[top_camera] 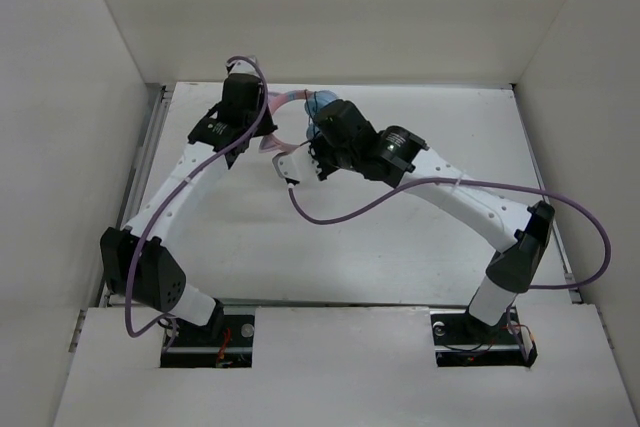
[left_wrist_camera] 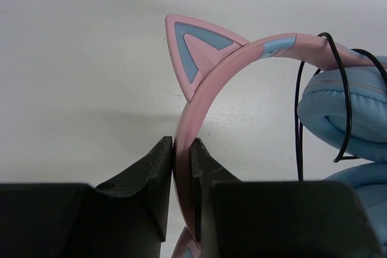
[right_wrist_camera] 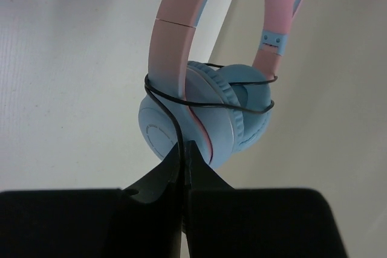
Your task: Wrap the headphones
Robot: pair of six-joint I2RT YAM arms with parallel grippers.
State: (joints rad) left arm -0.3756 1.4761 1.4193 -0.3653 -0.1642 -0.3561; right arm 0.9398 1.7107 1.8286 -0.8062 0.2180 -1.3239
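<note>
The headphones [top_camera: 290,100] are held up between both arms at the back of the table. My left gripper [left_wrist_camera: 181,144] is shut on the pink headband [left_wrist_camera: 199,95], just below a cat ear [left_wrist_camera: 195,52]. The light blue ear cups [left_wrist_camera: 341,116] hang to its right, with the thin black cable [left_wrist_camera: 345,89] looped over them. My right gripper [right_wrist_camera: 183,145] is shut on the black cable [right_wrist_camera: 175,122] right below the ear cups [right_wrist_camera: 208,119]. The cable makes a loop around both cups [right_wrist_camera: 230,108]. In the top view the left gripper [top_camera: 266,117] and right gripper [top_camera: 318,130] sit close together.
White enclosure walls [top_camera: 80,97] stand at the left, back and right. Thick purple robot cables [top_camera: 420,192] trail from both arms. The white table [top_camera: 400,247] runs to its front edge near the arm bases.
</note>
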